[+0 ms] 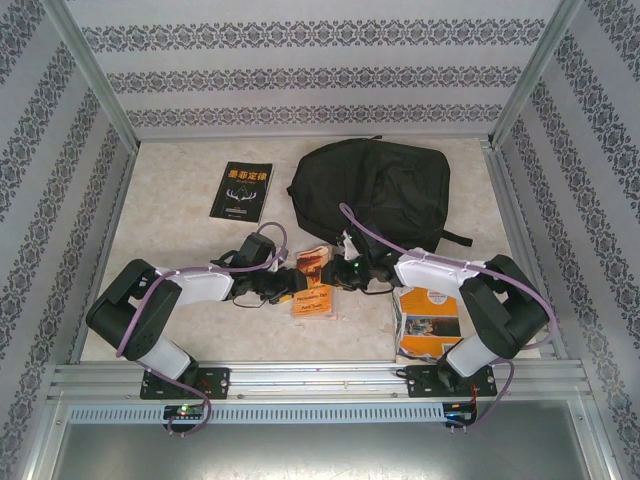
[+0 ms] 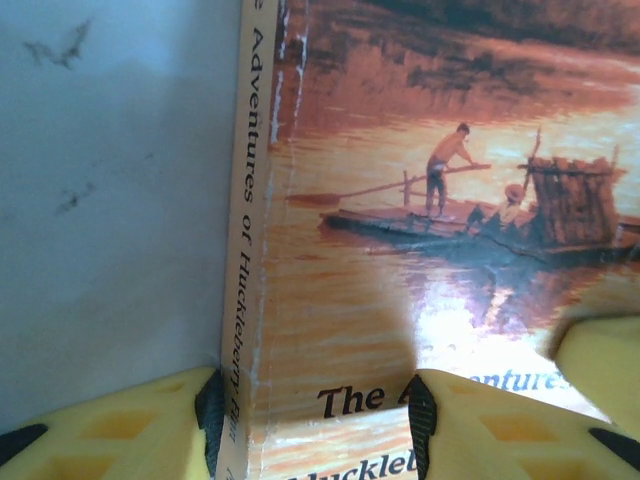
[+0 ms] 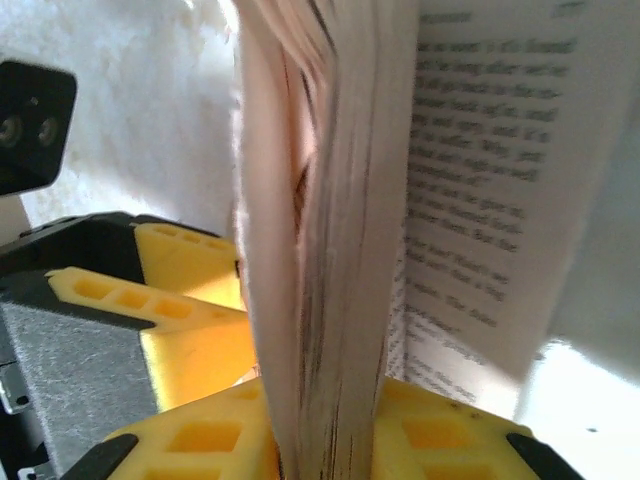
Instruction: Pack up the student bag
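The student bag [image 1: 375, 190], a large black backpack, lies at the back centre-right of the table. An orange Huckleberry Finn paperback [image 1: 316, 297] sits in front of it, between both grippers. My left gripper [image 1: 284, 286] comes in from the left. In the left wrist view [image 2: 315, 412] one pad is just beside the spine and the other on the cover [image 2: 400, 150]. My right gripper [image 1: 346, 272] comes in from the right. In the right wrist view it [image 3: 325, 445] is shut on the page block [image 3: 320, 200], and some pages [image 3: 480, 180] fan open to the right.
A black-covered book [image 1: 241, 190] lies at the back left. Another orange book [image 1: 427, 322] rests under my right arm near the front edge. Patterned walls and metal rails enclose the table on three sides.
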Controlling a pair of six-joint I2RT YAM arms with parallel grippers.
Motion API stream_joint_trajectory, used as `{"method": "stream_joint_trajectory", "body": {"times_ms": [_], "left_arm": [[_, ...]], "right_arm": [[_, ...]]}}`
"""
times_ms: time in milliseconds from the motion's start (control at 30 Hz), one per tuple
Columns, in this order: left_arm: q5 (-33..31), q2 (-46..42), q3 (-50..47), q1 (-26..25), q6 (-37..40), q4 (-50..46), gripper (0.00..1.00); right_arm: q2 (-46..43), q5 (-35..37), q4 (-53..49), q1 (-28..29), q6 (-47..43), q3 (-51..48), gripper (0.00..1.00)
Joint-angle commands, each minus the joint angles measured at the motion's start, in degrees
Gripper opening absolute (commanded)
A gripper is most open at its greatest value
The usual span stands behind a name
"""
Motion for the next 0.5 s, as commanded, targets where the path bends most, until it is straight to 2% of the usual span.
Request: {"method": "stream_joint_trajectory", "body": {"times_ms": [0, 133, 167, 300, 467], "left_arm": [[1.21, 1.9, 1.42, -0.22, 0.9, 3.84, 0.53], [-0.28, -0.63, 1.28, 0.7, 1.89, 0.19, 0.53], [-0.85, -1.73, 0.92, 1.36, 1.98, -0.66, 0.54], [-0.94, -7.53, -2.07, 5.59, 1.05, -1.86, 0.62], [3.78, -10.93, -2.36, 7.51, 0.98, -1.65, 0.78]], "right_arm": [[2.04, -2.7, 1.2, 0.73, -0.54, 1.32, 0.23], [0.57, -0.35, 0.15, -0.05, -1.27, 0.72, 0.02], [-0.22, -0.14, -0.04, -0.6, -1.37, 0.47, 0.0], [-4.36, -2.01, 1.77, -3.37, -0.12, -1.72, 0.0], [-5.24, -11.95, 10.78, -6.43, 2.86, -4.88, 0.0]]}}
